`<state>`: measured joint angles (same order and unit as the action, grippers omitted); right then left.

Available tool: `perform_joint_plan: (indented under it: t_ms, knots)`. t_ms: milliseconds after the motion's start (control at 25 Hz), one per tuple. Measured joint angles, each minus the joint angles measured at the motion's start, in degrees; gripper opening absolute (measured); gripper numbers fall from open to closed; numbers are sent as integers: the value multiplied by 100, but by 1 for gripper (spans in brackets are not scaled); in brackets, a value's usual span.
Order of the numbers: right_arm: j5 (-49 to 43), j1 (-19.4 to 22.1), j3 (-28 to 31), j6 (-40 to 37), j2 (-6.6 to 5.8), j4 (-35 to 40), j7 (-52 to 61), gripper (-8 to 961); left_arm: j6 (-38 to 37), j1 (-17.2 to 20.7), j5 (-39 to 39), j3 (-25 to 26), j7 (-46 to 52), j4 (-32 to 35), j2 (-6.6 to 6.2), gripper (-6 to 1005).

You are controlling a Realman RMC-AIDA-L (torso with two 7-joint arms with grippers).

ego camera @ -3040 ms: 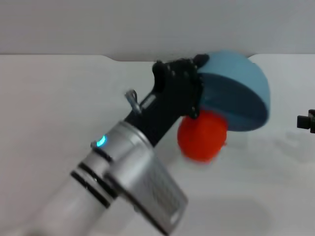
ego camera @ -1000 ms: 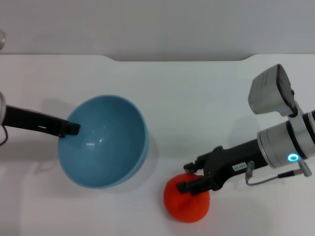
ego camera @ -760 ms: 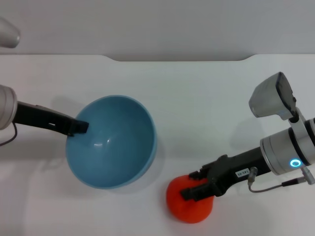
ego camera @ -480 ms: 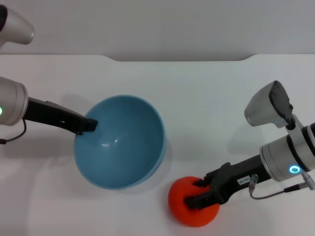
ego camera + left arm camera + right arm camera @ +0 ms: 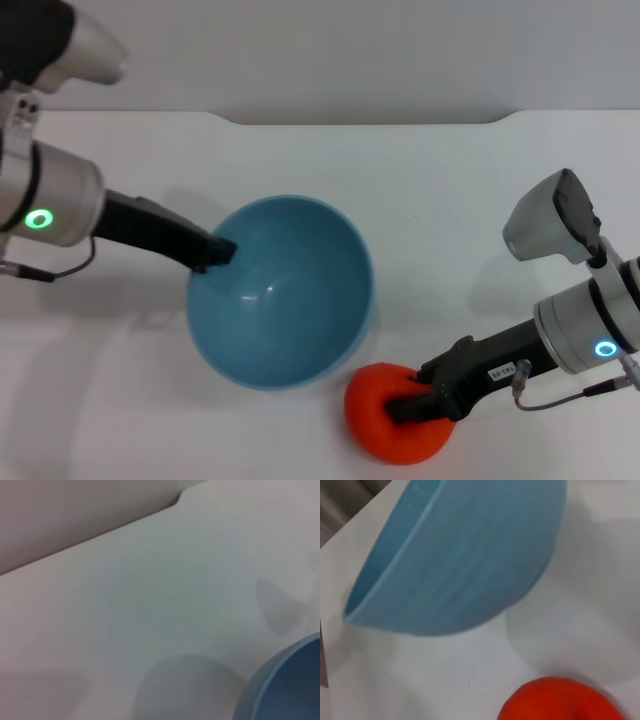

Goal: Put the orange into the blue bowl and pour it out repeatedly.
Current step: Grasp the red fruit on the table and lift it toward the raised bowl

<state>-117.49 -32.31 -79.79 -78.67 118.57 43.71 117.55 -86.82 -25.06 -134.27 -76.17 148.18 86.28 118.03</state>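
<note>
One round, deep, light-blue glossy bowl (image 5: 282, 290) was held above the plain white surface (image 5: 440, 190), its opening tilted up toward the head camera and its inside bare. The left hand (image 5: 214, 252) reached in from the left on a black forearm and was clamped on the bowl's left rim, one dark finger lying over the lip into the hollow; the finger beneath was hidden by the bowl wall.

One small, bright red-orange roundish fruit (image 5: 397, 413) lay on the surface just beside the bowl's lower right edge, outside it. The right hand (image 5: 418, 404) came in from the right and was closed around the fruit, black fingers pressed into its top and right side, so that part of the fruit was covered.

A grey wall (image 5: 320, 50) ran behind the surface's far edge, which had a shallow notch in it.

In the left wrist view only a slice of the blue bowl (image 5: 290, 685) showed at one corner, cut off, with bare surface and soft shadows beyond. In the right wrist view the bowl's outer wall (image 5: 470, 565) filled much of the picture, tilted, with the fruit (image 5: 560, 700) cut off at the edge close beside it; neither wrist view showed its own fingers.
</note>
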Motion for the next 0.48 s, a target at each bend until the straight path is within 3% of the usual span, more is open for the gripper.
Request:
perform_joint_plan:
  t_ms: [240,400,480]
  knots:
    - [42,200,443,-197,-1,141,-27,274,146,-142,-60,-258,87,-29,2,-2]
    - [50,558,1398,-1179,-7,872,-347,234,229,-180,-63,-261,136,-125,-2,-2]
    - [52,635,1546,-1388,-9,1088,-394,202,242,-201,-61,-285,141,-177,0,-2]
